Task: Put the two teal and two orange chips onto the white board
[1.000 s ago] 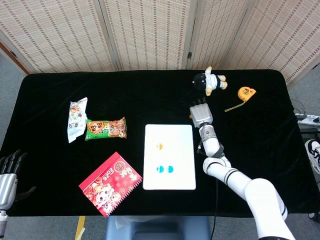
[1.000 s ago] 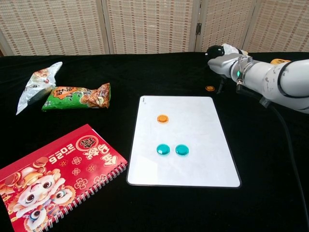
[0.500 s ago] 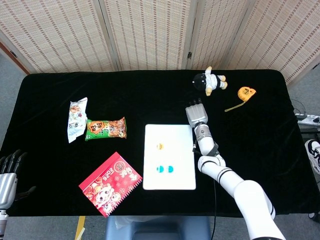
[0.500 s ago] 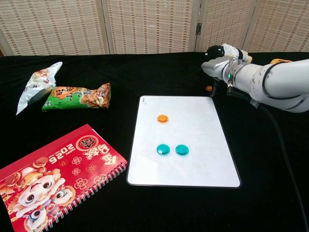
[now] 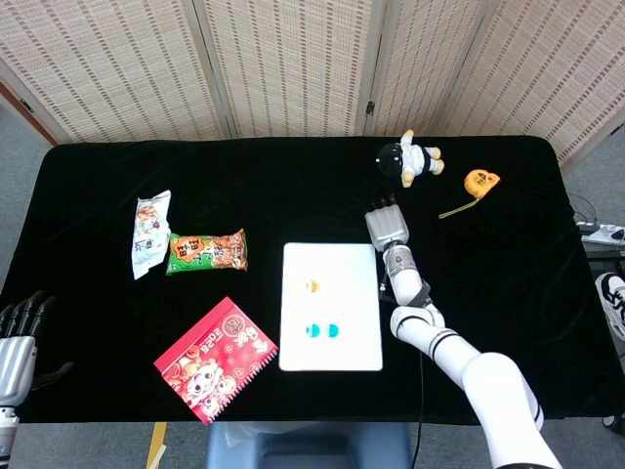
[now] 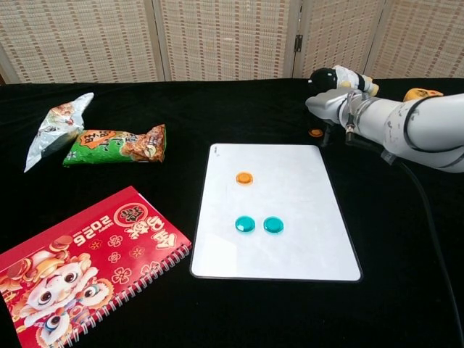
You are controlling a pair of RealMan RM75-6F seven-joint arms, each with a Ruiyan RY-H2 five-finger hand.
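Note:
The white board (image 5: 348,283) (image 6: 293,185) lies at the table's middle. On it rest one orange chip (image 5: 313,285) (image 6: 245,177) and two teal chips (image 5: 313,330) (image 5: 332,330), side by side (image 6: 245,224) (image 6: 273,225). The second orange chip (image 6: 315,133) lies on the black cloth just past the board's far right corner. My right hand (image 5: 386,223) (image 6: 330,101) is down at the table right beside that chip, fingers pointing down and holding nothing. The head view hides this chip behind the hand. My left hand (image 5: 20,327) waits at the table's near left edge, fingers apart and empty.
A white snack bag (image 5: 149,233) and a green-orange snack bag (image 5: 206,251) lie at the left. A red notebook (image 5: 216,359) sits at the near left of the board. A doll (image 5: 410,158) and an orange tape measure (image 5: 479,181) stand at the far right.
My right hand slid left toward the loose orange chip, then eased back slightly to the right. The chip and the left hand stayed put.

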